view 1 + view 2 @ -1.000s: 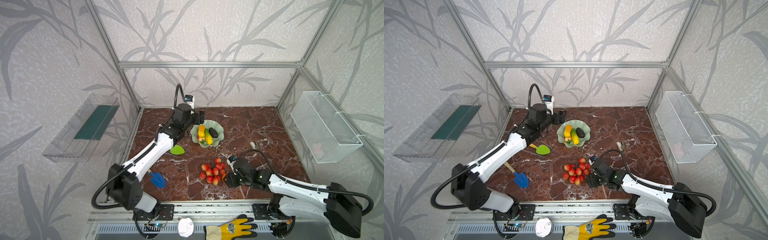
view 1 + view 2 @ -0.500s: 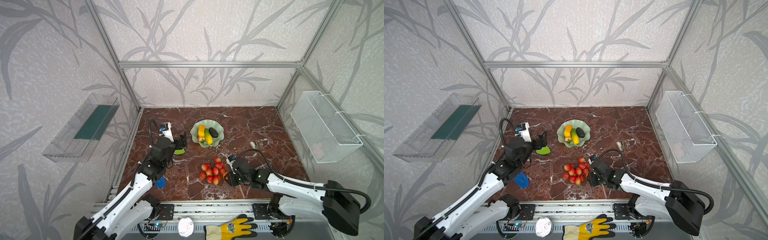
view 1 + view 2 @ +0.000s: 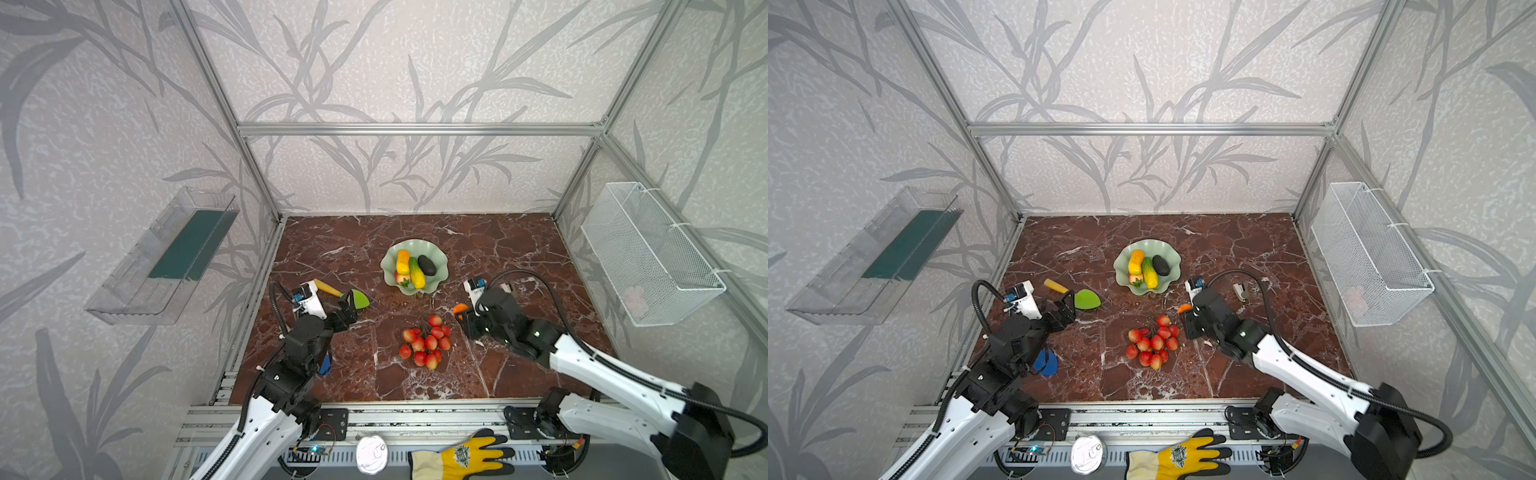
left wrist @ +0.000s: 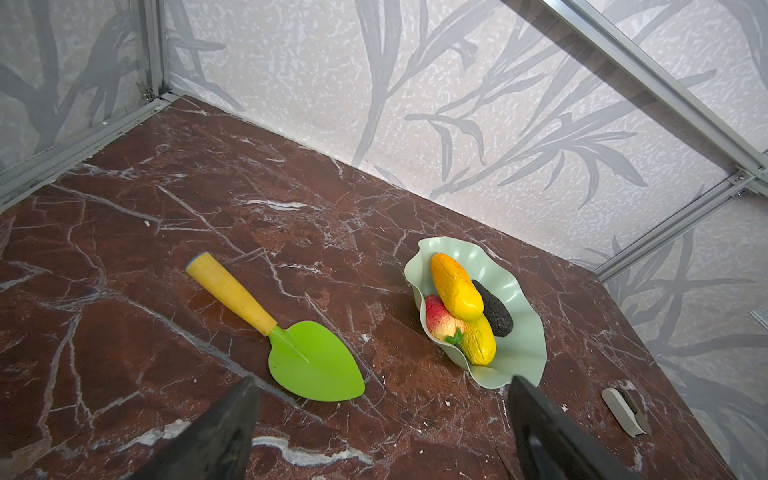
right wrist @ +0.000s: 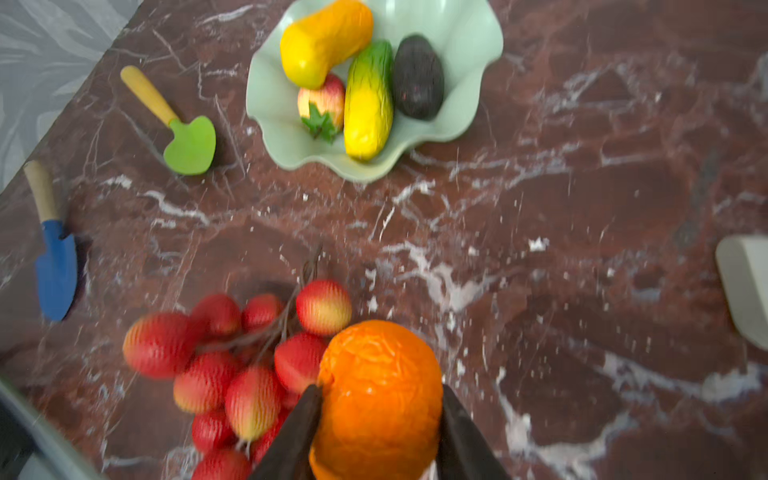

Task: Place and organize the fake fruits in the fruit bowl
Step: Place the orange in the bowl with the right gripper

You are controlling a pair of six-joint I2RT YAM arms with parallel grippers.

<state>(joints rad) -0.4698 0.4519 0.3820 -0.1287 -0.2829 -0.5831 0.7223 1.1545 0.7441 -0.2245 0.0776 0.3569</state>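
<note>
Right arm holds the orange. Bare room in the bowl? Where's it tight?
Free: fruit bowl floor between the avocado and the rim, and a strip between the yellow-orange fruit and the opposite rim. Tight: the middle, where strawberry and green-yellow fruit lie packed with those two. The orange probably fits beside the avocado.

No words, numbers or brand names can be read anywhere. The yellow work glove [image 3: 461, 457] bears a round printed emblem, but its marks are too small to make out.
</note>
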